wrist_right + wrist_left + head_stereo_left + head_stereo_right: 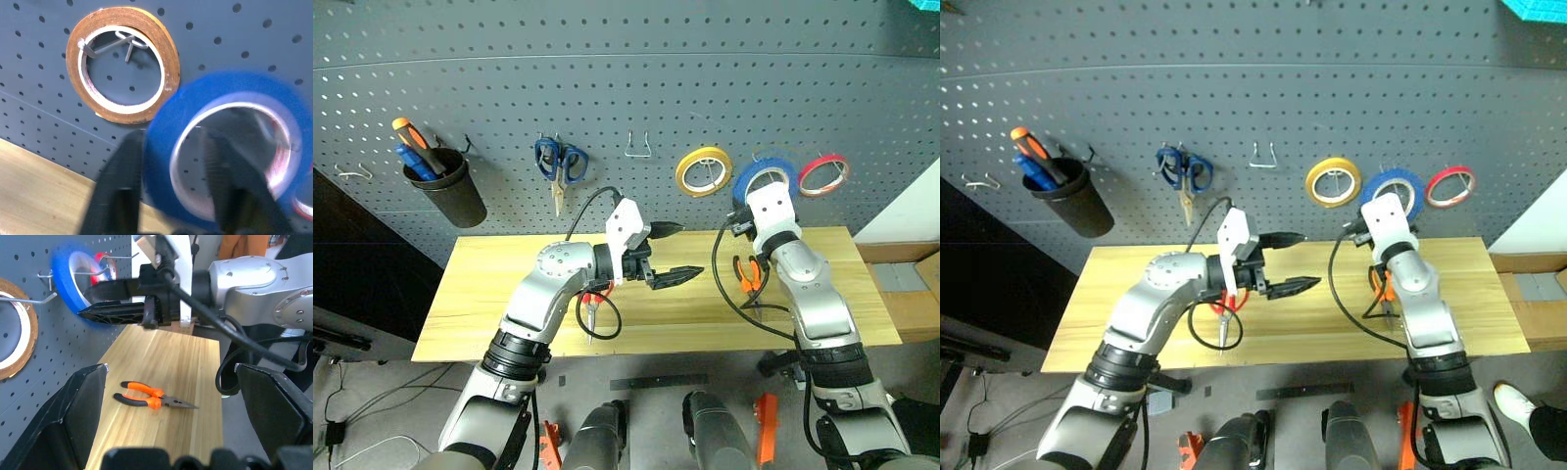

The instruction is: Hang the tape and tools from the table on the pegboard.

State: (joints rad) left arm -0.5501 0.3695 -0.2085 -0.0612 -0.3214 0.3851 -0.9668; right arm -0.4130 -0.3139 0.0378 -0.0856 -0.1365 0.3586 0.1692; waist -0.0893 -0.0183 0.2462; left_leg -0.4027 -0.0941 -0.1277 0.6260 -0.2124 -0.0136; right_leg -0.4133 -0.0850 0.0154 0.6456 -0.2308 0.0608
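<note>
Counting along the pegboard (pixel 607 88), you had three tape rings hanging in a row: one yellow ring (pixel 703 170), one blue ring (pixel 766 176) and one red ring (pixel 823 173). Your right pincer (pixel 105 301) was up at the blue ring, one finger (pixel 120 183) outside its band and the other inside the hollow, the jaws slightly parted around the band; whether they were pressing it or had let go you could not tell. The blue ring sat over a metal hook, just beside the yellow one and overlapping the red one in the right wrist view.

On the board you also had one pair of blue-handled scissors (pixel 560 162), two bare wire hooks (pixel 638 145) and one black cup (pixel 447 186) holding an orange-and-black-handled screwdriver (pixel 409 131).

On the desk (pixel 509 294) one pair of pliers (pixel 154 400) with orange-and-black handles lay flat beside your right arm. One red-handled tool (pixel 594 305) lay partly hidden under your left arm; you could not tell more of it.

Your left pincer (pixel 672 254) hung over the middle of the desk, pointing right, its two fingers spread wide and empty.
</note>
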